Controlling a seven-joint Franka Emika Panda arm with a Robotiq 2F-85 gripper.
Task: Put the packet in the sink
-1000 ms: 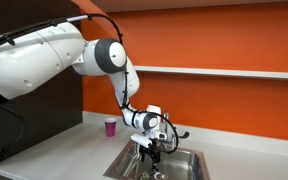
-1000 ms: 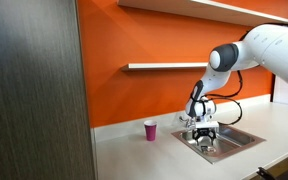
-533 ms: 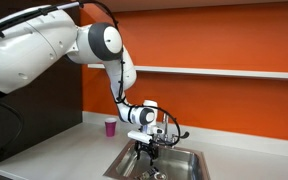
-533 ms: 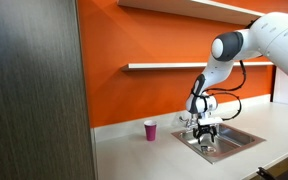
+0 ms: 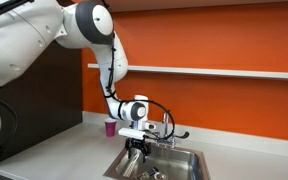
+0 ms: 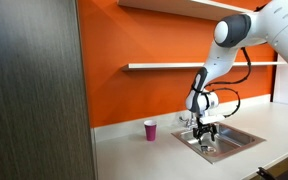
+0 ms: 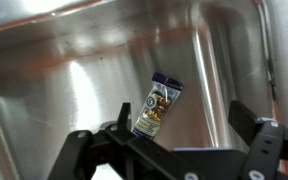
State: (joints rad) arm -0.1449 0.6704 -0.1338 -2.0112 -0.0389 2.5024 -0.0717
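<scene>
In the wrist view the packet [image 7: 159, 106], dark with light markings, lies on the steel floor of the sink [image 7: 74, 70]. My gripper [image 7: 181, 112] is open above it. The packet sits below the jaws, close to one finger [image 7: 120, 118] and well apart from the other. In both exterior views the gripper [image 5: 134, 150] [image 6: 206, 135] hangs down into the sink basin [image 5: 189, 157] [image 6: 242, 136]. I can just make out the packet in the exterior views.
A small pink cup [image 5: 110, 127] [image 6: 150, 130] stands on the pale counter beside the sink. The chrome faucet [image 5: 170, 130] [image 6: 185, 120] rises at the sink's back rim. An orange wall with a shelf [image 6: 164, 66] is behind.
The arm's elbow has swung upward, and the gripper has shifted a little sideways over the sink towards the cup side.
</scene>
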